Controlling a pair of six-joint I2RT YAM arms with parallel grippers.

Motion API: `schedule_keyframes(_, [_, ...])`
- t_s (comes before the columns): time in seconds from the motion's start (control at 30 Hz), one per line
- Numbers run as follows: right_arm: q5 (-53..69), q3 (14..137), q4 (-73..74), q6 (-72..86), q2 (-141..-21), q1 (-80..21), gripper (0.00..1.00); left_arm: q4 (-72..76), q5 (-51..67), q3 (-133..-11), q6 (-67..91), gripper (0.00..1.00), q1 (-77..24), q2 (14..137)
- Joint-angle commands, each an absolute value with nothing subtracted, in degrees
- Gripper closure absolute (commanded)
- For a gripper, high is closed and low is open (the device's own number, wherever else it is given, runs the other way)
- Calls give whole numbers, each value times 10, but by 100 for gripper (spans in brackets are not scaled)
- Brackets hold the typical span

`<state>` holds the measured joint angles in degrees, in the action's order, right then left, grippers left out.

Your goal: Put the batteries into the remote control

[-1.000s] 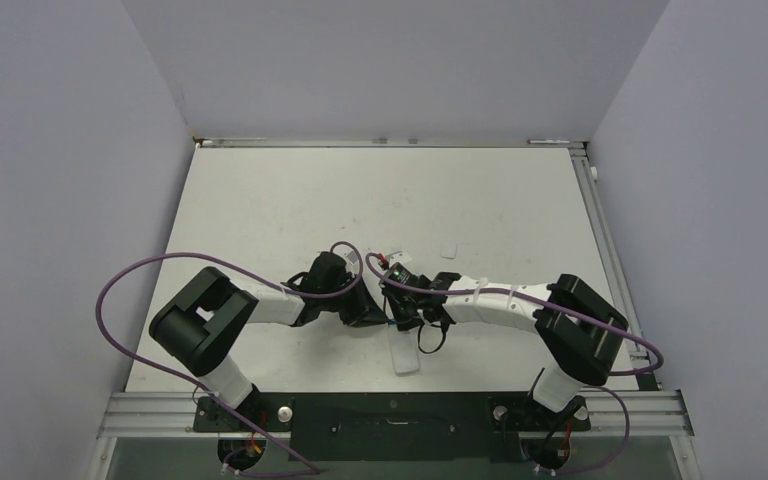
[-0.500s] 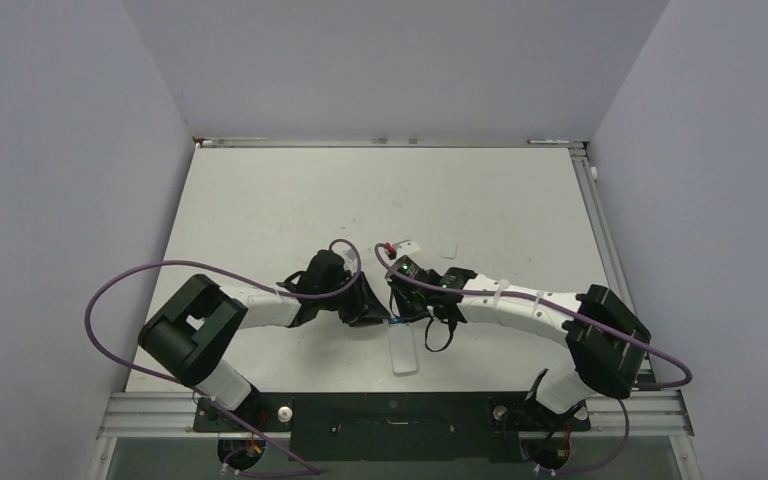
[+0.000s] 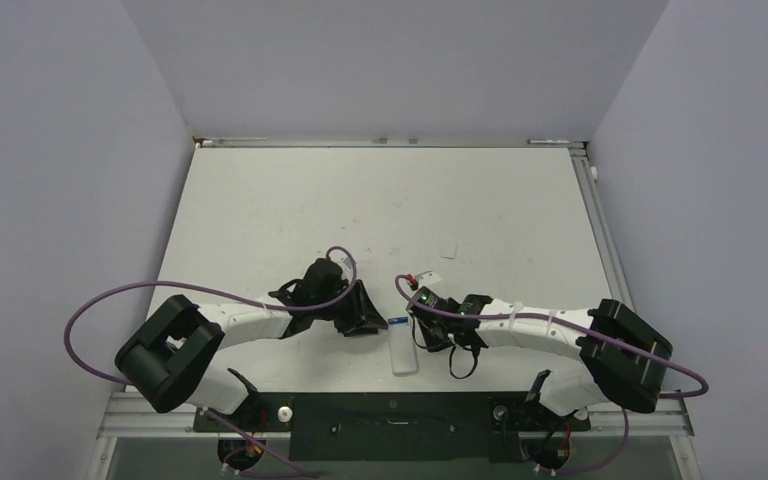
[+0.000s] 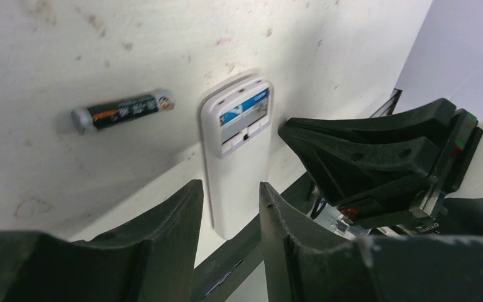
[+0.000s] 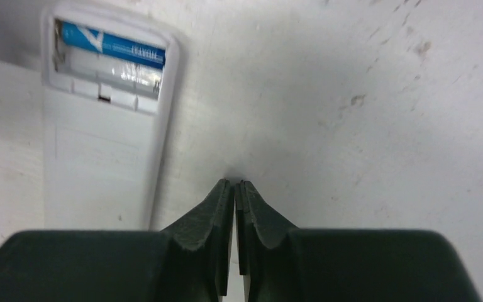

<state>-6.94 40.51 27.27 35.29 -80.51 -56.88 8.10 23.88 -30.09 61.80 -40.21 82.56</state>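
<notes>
The white remote control lies back up near the table's front edge, its compartment open. The blue battery sits in the upper slot, and the slot beside it is empty. The remote also shows in the left wrist view, with the dark battery lying loose on the table to its left. This battery is hidden in the top view. My left gripper is open and empty, just short of the remote's end. My right gripper is shut on nothing, tips on the table right of the remote.
A tiny white square plastic piece lies farther back on the table. The black front rail runs just in front of the remote's near end. My right gripper's body sits close beside the remote, and both grippers crowd it.
My right gripper has moved off the remote's compartment end to its right side and toward the front edge, uncovering the blue battery. The left gripper has risen a little.
</notes>
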Motion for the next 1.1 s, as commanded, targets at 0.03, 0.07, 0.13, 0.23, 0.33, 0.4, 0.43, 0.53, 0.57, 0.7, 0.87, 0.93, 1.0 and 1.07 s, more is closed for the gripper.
schedule_keyframes(0.03, [-55, 372, 226, 401, -773, -614, 91, 61, 206, -277, 627, 65, -414, 781])
schedule_keyframes(0.07, [-54, 369, 222, 407, -774, -626, 91, 56, 201, -273, 627, 65, -414, 772])
schedule_keyframes(0.13, [-55, 366, 217, 420, -776, -655, 91, 41, 189, -267, 626, 65, -414, 749])
schedule_keyframes(0.23, [-58, 368, 206, 441, -787, -687, 91, 8, 165, -262, 619, 64, -414, 715])
schedule_keyframes(0.33, [-65, 380, 195, 452, -807, -709, 91, -34, 149, -257, 615, 61, -414, 679])
schedule_keyframes(0.4, [-64, 397, 188, 451, -827, -720, 91, -52, 139, -254, 613, 60, -413, 656])
schedule_keyframes(0.43, [-66, 408, 185, 449, -838, -724, 91, -63, 133, -253, 611, 59, -413, 645])
schedule_keyframes(0.53, [-67, 455, 180, 433, -879, -731, 91, -96, 113, -253, 606, 58, -412, 611])
schedule_keyframes(0.57, [-68, 472, 180, 426, -892, -732, 91, -106, 107, -254, 604, 57, -412, 601])
schedule_keyframes(0.7, [-82, 549, 183, 390, -952, -729, 91, -136, 93, -254, 600, 55, -404, 566])
schedule_keyframes(0.87, [-104, 611, 206, 355, -990, -714, 91, -161, 87, -252, 598, 54, -393, 534])
schedule_keyframes(0.93, [-109, 614, 209, 347, -988, -702, 91, -165, 88, -250, 596, 54, -390, 526])
schedule_keyframes(1.0, [-107, 608, 209, 341, -982, -686, 91, -164, 92, -248, 595, 54, -387, 525])
schedule_keyframes(1.07, [-108, 597, 209, 340, -970, -669, 91, -160, 96, -247, 593, 54, -385, 531])
